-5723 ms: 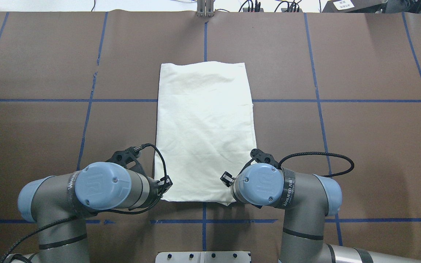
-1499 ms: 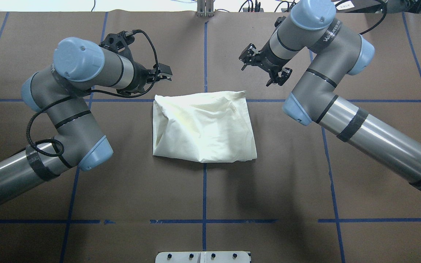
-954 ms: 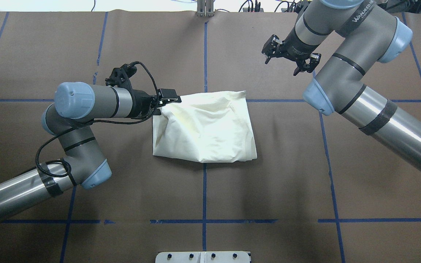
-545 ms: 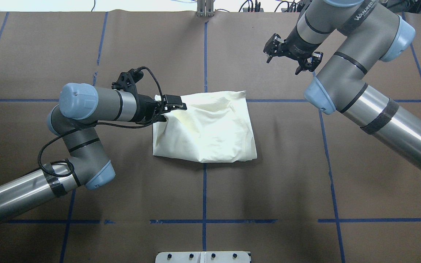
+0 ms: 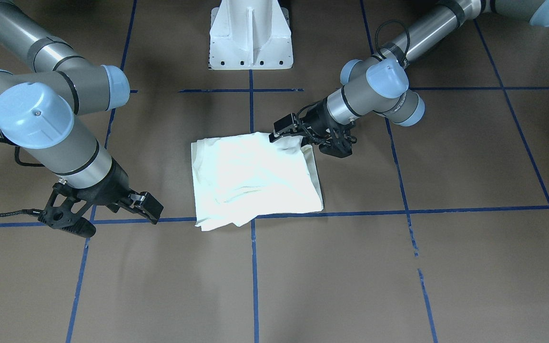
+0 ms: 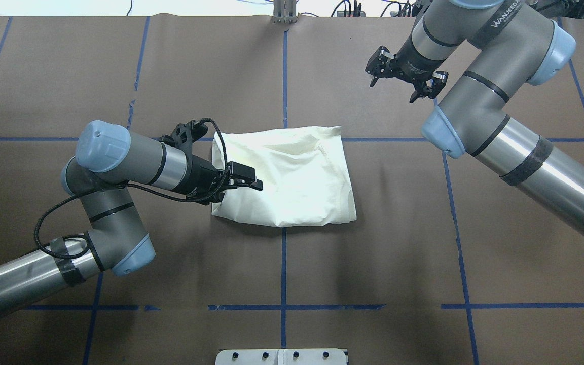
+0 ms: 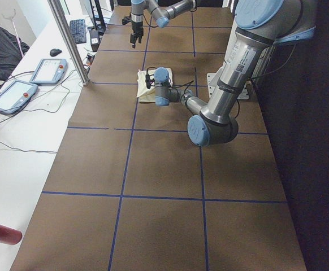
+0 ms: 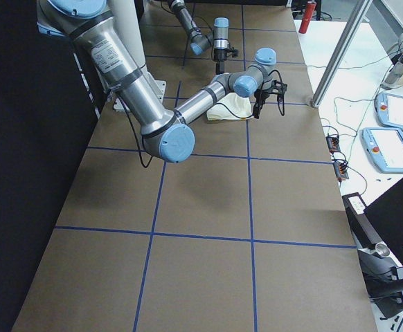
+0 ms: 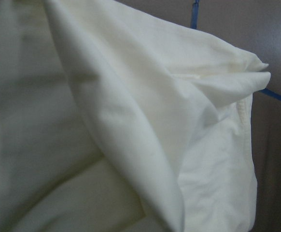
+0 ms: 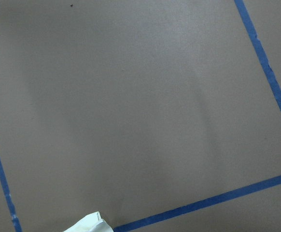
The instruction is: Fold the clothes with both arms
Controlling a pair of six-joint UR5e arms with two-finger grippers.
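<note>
Lying folded over and rumpled near the middle of the brown tabletop, the shirt showed only plain cream, with its far edge beside a blue tape line. The left hand sat low over the shirt's left edge, against the cloth. Its fingers were wide open, and they did not pinch any fabric. The left wrist camera saw mostly cream folds, close up. The right hand hung above the tabletop, well apart from the shirt and beyond its far right corner, with its fingers spread wide and nothing held.
</note>
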